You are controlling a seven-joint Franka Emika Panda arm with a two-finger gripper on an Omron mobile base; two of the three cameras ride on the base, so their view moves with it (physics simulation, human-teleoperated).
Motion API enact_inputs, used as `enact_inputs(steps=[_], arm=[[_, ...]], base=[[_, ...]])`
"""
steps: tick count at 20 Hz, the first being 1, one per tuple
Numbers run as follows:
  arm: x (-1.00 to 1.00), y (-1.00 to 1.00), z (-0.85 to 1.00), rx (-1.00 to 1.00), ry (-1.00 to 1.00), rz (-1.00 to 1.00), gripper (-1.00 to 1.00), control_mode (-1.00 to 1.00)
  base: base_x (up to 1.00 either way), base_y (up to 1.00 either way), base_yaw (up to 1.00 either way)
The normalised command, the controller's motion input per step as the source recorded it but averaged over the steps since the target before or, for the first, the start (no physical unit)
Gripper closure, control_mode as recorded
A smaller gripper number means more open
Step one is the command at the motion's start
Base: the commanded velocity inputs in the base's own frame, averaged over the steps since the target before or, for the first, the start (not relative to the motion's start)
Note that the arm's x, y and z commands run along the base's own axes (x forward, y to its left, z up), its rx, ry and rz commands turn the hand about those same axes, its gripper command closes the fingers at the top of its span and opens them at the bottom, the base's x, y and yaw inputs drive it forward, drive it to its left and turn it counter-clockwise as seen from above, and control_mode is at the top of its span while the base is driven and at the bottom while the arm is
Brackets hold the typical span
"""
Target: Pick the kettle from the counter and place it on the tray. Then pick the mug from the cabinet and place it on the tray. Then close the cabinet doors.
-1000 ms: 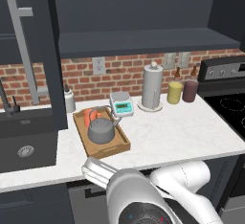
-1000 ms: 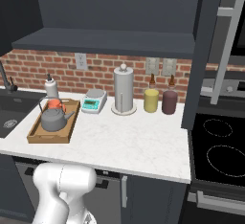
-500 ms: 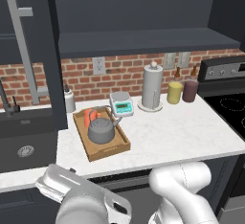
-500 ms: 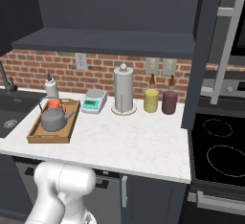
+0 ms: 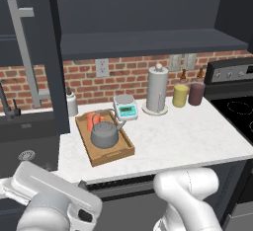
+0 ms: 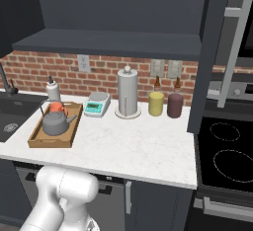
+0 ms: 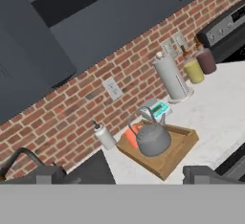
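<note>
- On the white counter (image 5: pixel 188 138), left of the small scale (image 5: pixel 125 108), the wooden tray (image 5: pixel 116 153) is seen with the kettle (image 5: pixel 105 134) and the orange mug (image 5: pixel 92 121) already set in it, the mug just behind the kettle.
- Both pick-and-place steps are judged done; the cabinet doors are what is left.
- One cabinet door (image 5: pixel 30 62) is seen swung open at the left, its long grey bar handle (image 5: pixel 27 57) facing the room; another stands open at the right in the right base view (image 6: pixel 225 52).
- The gripper (image 7: pixel 123 174) is held low, back from the counter, its fingers spread wide and nothing held between them.
- The door is judged stiff and light on its hinges; a push on the flat panel near the free edge, or a hold on the bar handle, should be enough.
- The smooth panel could let the fingers slide.
</note>
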Motion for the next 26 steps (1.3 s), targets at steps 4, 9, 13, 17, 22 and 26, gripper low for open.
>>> enact_inputs(steps=[4, 9, 13, 17, 22, 26], arm=[[0.49, 0.22, 0.07, 0.0, -0.11, 0.0, -1.0, -1.0], [0.43, 0.15, 0.09, 0.0, -0.08, -0.01, -1.0, -1.0], [0.33, 0.16, 0.04, 0.0, -0.04, -0.04, -1.0, -1.0], [0.27, 0.16, 0.08, 0.0, -0.03, -0.07, -1.0, -1.0], [0.2, 0.23, 0.09, 0.0, -0.03, -0.13, -1.0, -1.0], [0.13, 0.33, 0.0, 0.0, -0.06, -0.19, -1.0, -1.0]], base=[[0.0, 0.0, 0.0], [0.0, 0.0, 0.0], [0.0, 0.0, 0.0], [0.0, 0.0, 0.0], [0.0, 0.0, 0.0], [0.0, 0.0, 0.0]])
